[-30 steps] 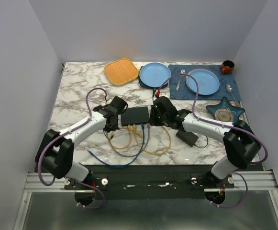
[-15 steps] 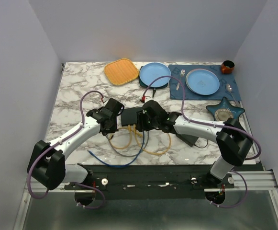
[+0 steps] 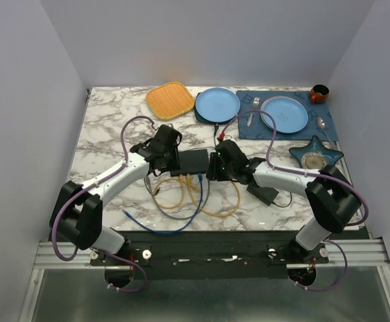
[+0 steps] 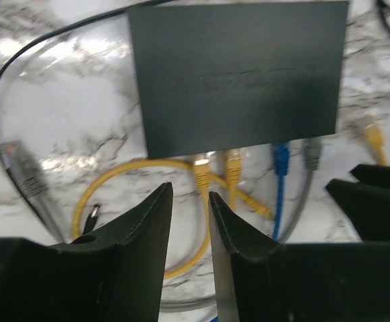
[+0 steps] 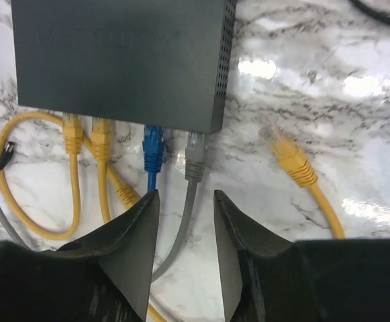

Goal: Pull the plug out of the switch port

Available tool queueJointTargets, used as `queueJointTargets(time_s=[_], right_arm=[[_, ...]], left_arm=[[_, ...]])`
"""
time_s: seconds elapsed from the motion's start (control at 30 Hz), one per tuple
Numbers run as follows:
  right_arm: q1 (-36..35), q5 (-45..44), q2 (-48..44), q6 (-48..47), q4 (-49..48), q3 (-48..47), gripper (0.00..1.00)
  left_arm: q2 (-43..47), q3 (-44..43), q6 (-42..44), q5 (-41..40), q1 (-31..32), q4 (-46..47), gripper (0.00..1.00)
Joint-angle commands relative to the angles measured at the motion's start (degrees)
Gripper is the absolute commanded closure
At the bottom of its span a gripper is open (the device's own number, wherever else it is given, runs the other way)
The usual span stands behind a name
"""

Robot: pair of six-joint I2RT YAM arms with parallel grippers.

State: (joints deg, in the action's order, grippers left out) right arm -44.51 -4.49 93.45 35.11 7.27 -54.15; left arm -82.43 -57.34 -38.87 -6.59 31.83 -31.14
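The black switch (image 5: 117,60) lies flat on the marble table (image 5: 302,80), just ahead of both sets of fingers. The right gripper (image 5: 186,198) stands parted and empty, with the grey plug (image 5: 195,161) seated in a port just beyond its tips, beside a blue plug (image 5: 153,151). The left gripper (image 4: 189,194) is likewise parted and empty, facing two seated yellow plugs (image 4: 201,173).

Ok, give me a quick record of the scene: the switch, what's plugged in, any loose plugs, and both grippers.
switch: flat black box, mid-table, ports facing the arms
plugged in: two yellow plugs, blue plug, grey plug
unplugged: loose yellow plug right of switch; loose grey plug left of it
left gripper: open, empty, near port edge
right gripper: open, empty, near grey plug
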Motion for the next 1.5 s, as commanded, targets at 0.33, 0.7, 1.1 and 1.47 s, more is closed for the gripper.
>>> queueJointTargets(time_s=[0.33, 0.7, 1.1, 1.47], right_arm=[[4.61, 13.97, 0.59, 9.53, -17.46, 10.99, 0.52], [4.96, 22.95, 7.71, 14.54, -27.92, 11.78, 0.53], [4.87, 21.03, 7.20, 14.37, -25.12, 9.76, 0.49], [6.28, 11.63, 4.37, 14.99, -13.97, 11.97, 0.38]], left_arm=[[-12.13, -0.40, -2.97, 16.70, -0.28, 19.98, 0.57], [-15.65, 1.71, -2.35, 20.12, -4.58, 19.97, 0.58], [-14.17, 1.62, -1.29, 20.48, -8.46, 19.36, 0.58], [-15.20, -1.11, -2.61, 25.66, -8.46, 24.19, 0.58]])
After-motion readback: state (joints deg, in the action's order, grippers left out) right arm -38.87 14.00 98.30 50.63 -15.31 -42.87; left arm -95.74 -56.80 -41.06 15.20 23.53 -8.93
